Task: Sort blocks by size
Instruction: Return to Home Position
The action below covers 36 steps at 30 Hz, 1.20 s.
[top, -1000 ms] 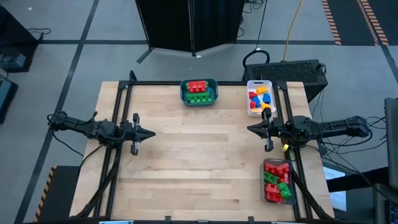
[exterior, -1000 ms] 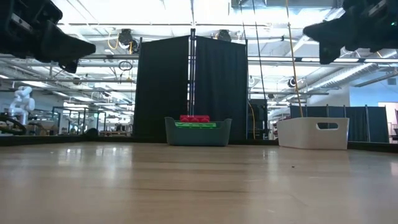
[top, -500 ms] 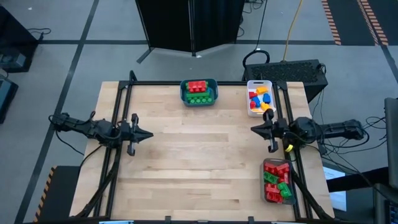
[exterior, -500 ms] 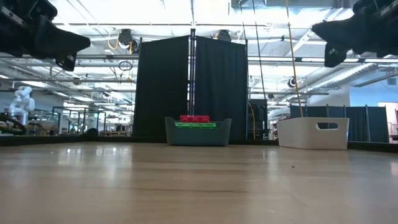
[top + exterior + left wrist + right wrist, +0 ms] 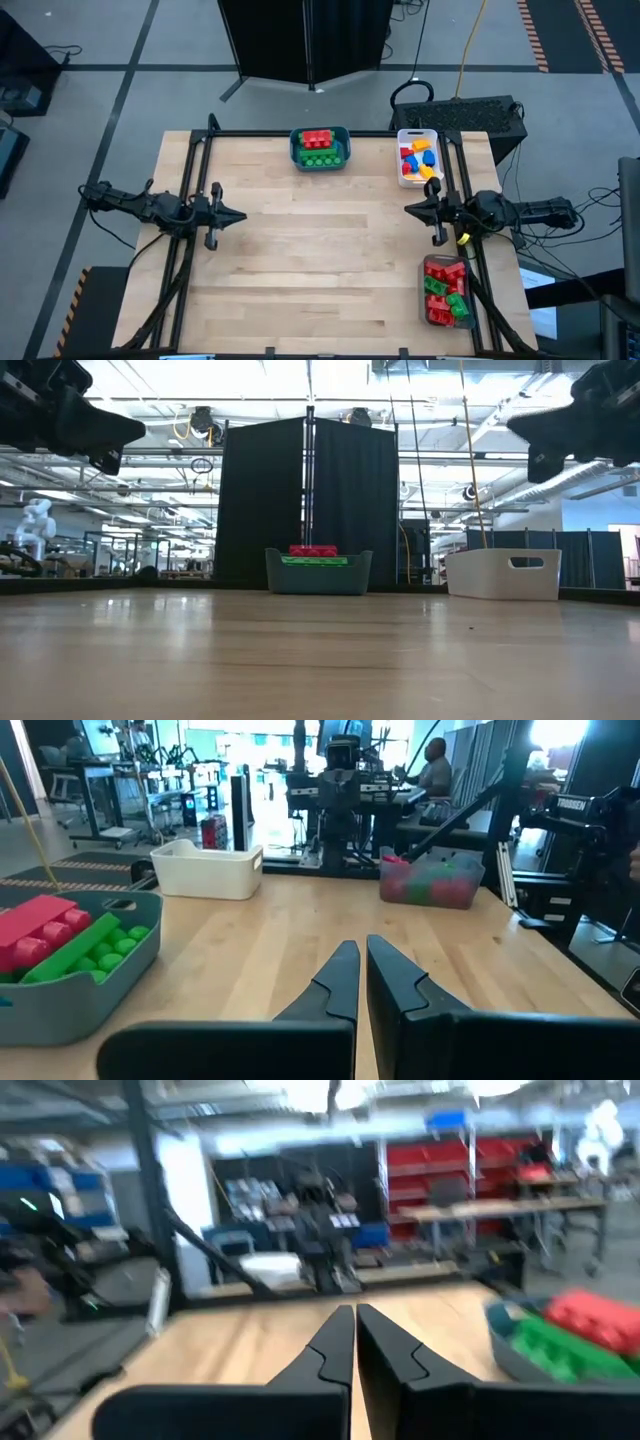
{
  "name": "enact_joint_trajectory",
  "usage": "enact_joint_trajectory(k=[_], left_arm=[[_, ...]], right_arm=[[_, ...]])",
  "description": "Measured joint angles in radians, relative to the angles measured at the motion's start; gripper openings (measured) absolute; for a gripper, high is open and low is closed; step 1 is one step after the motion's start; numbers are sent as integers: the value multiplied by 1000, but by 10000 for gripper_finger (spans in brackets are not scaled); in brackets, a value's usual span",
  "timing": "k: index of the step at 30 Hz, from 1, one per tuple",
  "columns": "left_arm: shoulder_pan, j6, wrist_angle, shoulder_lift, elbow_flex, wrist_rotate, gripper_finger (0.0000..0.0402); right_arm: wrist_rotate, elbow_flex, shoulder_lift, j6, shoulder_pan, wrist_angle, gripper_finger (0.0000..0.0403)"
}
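The blocks all lie in three bins. Long red and green blocks (image 5: 320, 147) fill the teal bin (image 5: 295, 158) at the far edge. Small blue, yellow and red blocks (image 5: 416, 158) lie in the white bin (image 5: 400, 171) at the far right. Red and green blocks (image 5: 442, 290) fill the clear bin (image 5: 424, 305) at the near right. My left gripper (image 5: 244, 214) is shut and empty, raised over the table's left side. My right gripper (image 5: 407, 208) is shut and empty, raised at the right side, between the white and clear bins.
A black metal frame (image 5: 300, 134) runs along the table's edges. The bare wooden tabletop (image 5: 320, 260) stretches between the two arms. A dark box (image 5: 470, 112) stands beyond the far right corner. A person (image 5: 436, 760) sits in the room beyond the table.
My right gripper has drawn back a little toward the table's right edge, staying shut and level. My left gripper has stayed nearly still. The blocks and bins have not moved.
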Motion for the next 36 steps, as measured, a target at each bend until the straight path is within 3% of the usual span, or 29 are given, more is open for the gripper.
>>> enact_joint_trajectory(k=[4, 12, 28, 36], left_arm=[[0, -18, 1, 0, 0, -18, 0], [1, 18, 153, 0, -75, -29, 0], [1, 81, 166, 6, -85, 4, 0], [23, 19, 164, 72, -85, 6, 0]], right_arm=[[74, 0, 1, 18, 0, -94, 0], [58, 0, 1, 23, 1, -104, 0], [62, 0, 1, -16, 1, -107, 0], [59, 0, 31, -26, 1, -106, 0]])
